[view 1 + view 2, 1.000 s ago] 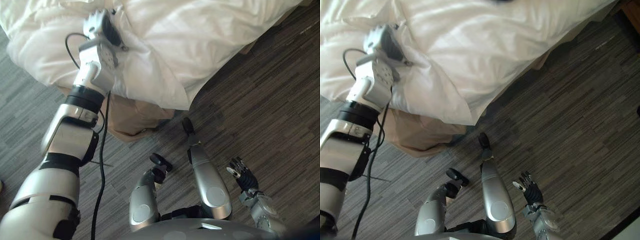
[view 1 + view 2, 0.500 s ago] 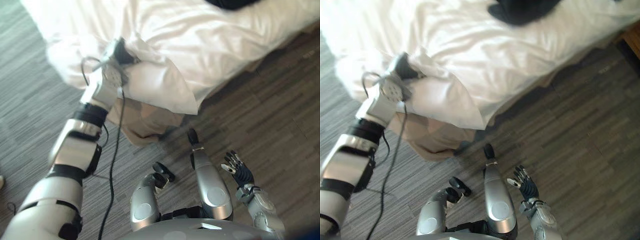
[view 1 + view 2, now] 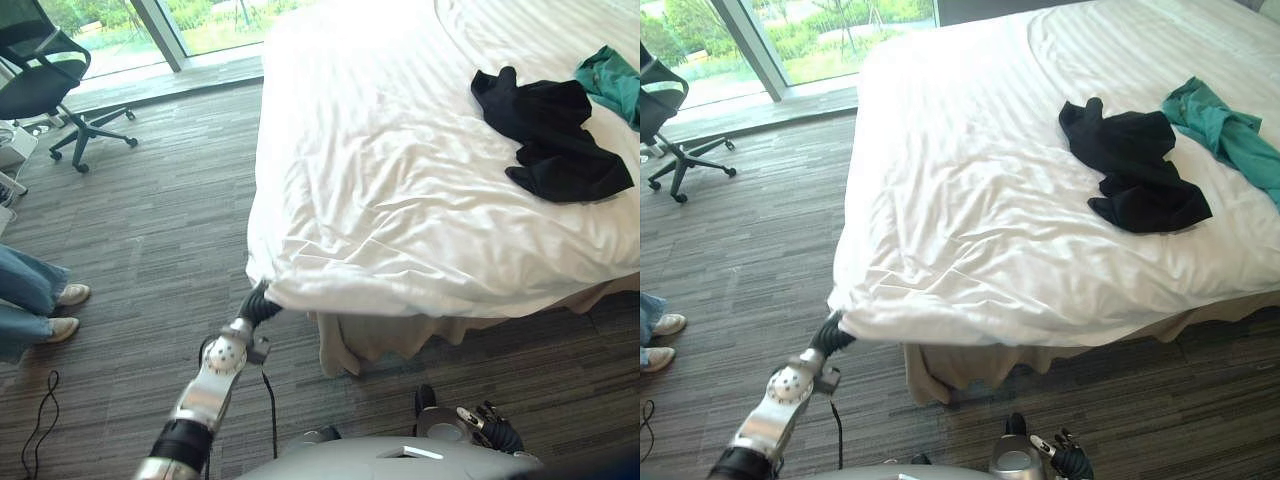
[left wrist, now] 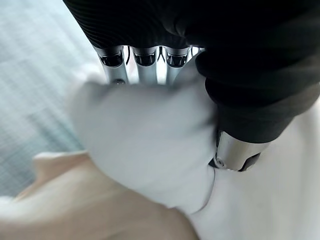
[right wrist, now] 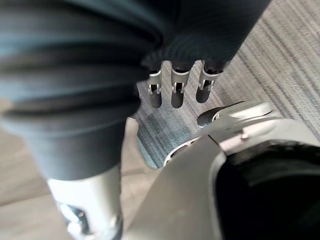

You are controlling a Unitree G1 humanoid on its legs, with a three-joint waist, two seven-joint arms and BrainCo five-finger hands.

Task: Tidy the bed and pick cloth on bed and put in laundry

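The left hand (image 3: 259, 304) is squeezed tight on the near corner of the white blanket (image 3: 400, 190) on the bed (image 3: 400, 338). A black cloth (image 3: 550, 135) and a green cloth (image 3: 612, 82) lie side by side on it. The right hand (image 3: 495, 432) hangs loose and holds nothing. On the grey floor (image 3: 150, 220), a chair (image 3: 45, 75) stands by the window (image 3: 210, 15).

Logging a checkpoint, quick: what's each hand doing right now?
Left hand: shut on the corner of the white duvet.
Right hand: open, fingers relaxed, holding nothing.
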